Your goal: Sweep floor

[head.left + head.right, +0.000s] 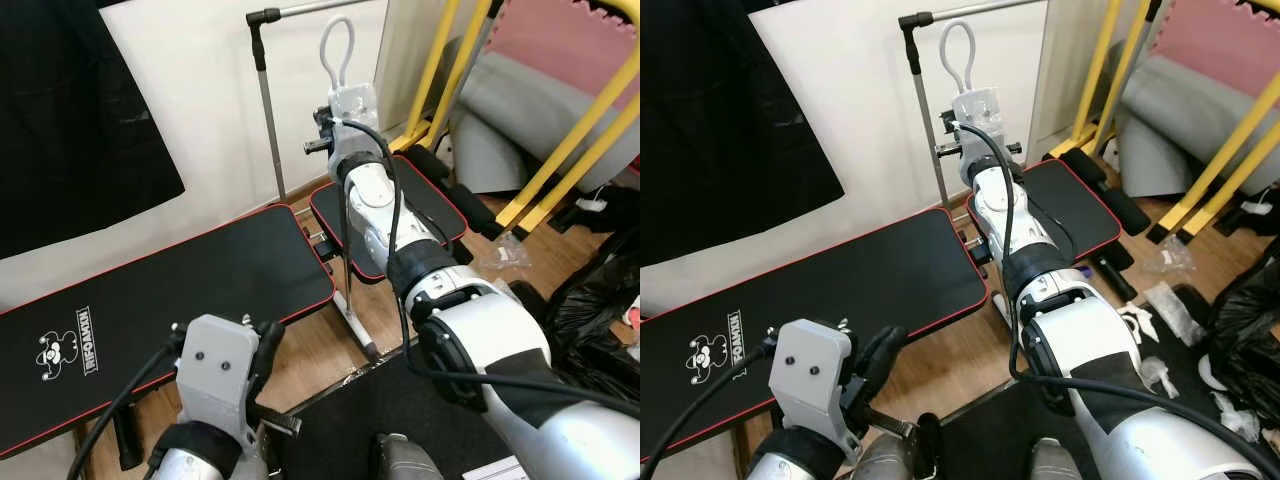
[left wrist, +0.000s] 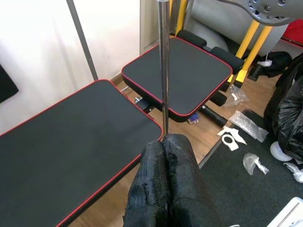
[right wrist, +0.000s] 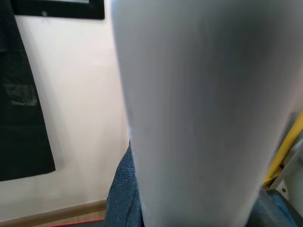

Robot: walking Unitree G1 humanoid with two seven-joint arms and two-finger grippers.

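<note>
Black padded bench lies along the wall. Broom handle stands upright just beside it. Left gripper fingers are shut on nothing, clear of the handle; right gripper holds it high, finger state cannot be told.

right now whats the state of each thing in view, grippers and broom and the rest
left gripper: fingers shut on nothing, clear of the thin metal broom pole
right gripper: up high on the pale broom handle
broom pole: upright, held by the right arm only
weight bench: flat, two black red-edged pads
plastic scraps: loose on the floor
black bag: crumpled on the floor
</note>
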